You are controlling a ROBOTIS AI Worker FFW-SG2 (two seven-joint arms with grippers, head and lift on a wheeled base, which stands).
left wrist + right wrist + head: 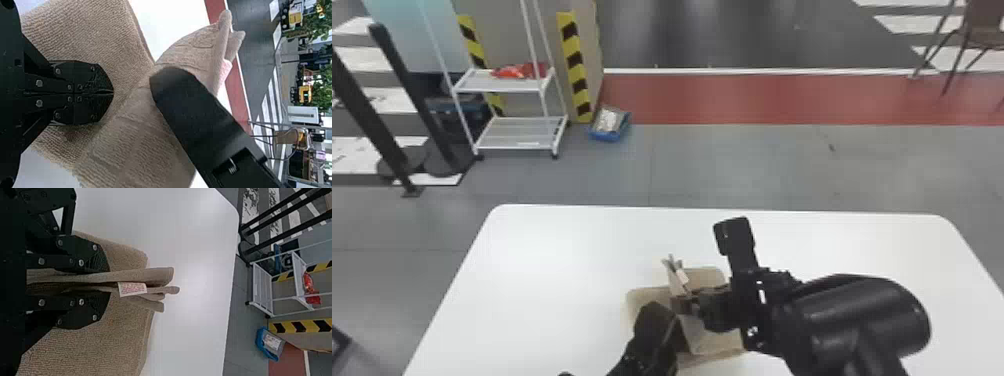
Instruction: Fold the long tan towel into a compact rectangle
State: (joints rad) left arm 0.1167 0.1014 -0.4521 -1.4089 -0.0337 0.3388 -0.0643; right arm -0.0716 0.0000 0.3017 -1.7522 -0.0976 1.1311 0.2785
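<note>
Tan rectangular terry towel (709, 277), part raised.
Black right gripper (689, 302) pinches its layers; black left gripper (658, 325) has closed fingers.

I'm driving a black machine from afar: its right arm (862, 315) has a glossy, rounded casing and small white marks near the wrist, its left arm (632, 357) is equally dark, and round silvery screws (39, 83) stud the angular fingers (84, 78)
</note>
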